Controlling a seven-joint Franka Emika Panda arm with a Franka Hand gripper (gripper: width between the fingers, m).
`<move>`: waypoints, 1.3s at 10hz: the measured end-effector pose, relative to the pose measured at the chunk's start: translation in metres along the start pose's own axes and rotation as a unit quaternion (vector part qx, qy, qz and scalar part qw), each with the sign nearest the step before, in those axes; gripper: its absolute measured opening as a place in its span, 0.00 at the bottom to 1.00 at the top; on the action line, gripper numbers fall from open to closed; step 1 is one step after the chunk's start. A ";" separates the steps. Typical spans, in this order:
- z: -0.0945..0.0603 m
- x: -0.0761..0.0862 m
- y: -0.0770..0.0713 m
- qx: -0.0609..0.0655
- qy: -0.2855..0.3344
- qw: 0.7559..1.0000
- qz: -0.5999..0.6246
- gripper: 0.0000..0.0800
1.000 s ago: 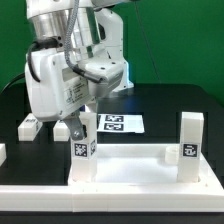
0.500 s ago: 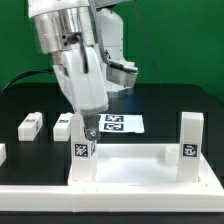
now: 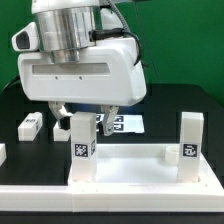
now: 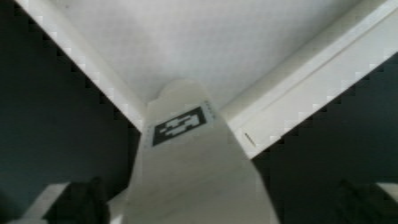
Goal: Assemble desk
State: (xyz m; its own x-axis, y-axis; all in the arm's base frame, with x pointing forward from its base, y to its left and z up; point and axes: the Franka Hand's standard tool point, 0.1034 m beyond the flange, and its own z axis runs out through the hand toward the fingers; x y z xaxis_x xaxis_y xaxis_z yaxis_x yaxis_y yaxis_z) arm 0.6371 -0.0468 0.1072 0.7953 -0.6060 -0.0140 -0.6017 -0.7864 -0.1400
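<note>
The white desk tabletop point(image 3: 125, 168) lies at the front with two tagged square legs standing on it. The left leg point(image 3: 81, 148) is at the exterior view's left corner and the right leg point(image 3: 190, 137) at the right corner. My gripper point(image 3: 82, 120) is directly above the left leg, broadside to the camera, with one finger on each side of the leg's top. In the wrist view the leg point(image 4: 183, 165) rises between my dark fingers point(image 4: 79, 202), with gaps showing, over the tabletop point(image 4: 214, 40). The jaws are open and hold nothing.
Two loose white legs lie on the black table behind the desk at the exterior view's left, one farther left point(image 3: 32, 124) and one partly behind my fingers point(image 3: 62, 128). The marker board point(image 3: 127, 123) lies flat behind the gripper. A green wall stands at the back.
The wrist has turned about its vertical axis, so the hand now faces the camera broadside. Its fingers have come to straddle the top of the left leg.
</note>
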 end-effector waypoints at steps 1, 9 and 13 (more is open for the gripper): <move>0.000 0.000 0.000 0.001 0.000 1.000 0.029 0.66; 0.001 0.002 0.007 0.018 -0.016 0.909 0.415 0.37; 0.001 0.001 0.005 0.030 -0.026 0.813 0.581 0.37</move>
State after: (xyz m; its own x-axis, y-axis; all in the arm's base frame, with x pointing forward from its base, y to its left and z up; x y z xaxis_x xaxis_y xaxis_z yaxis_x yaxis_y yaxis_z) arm 0.6349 -0.0513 0.1053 -0.3034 -0.9286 -0.2135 -0.9458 0.3207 -0.0509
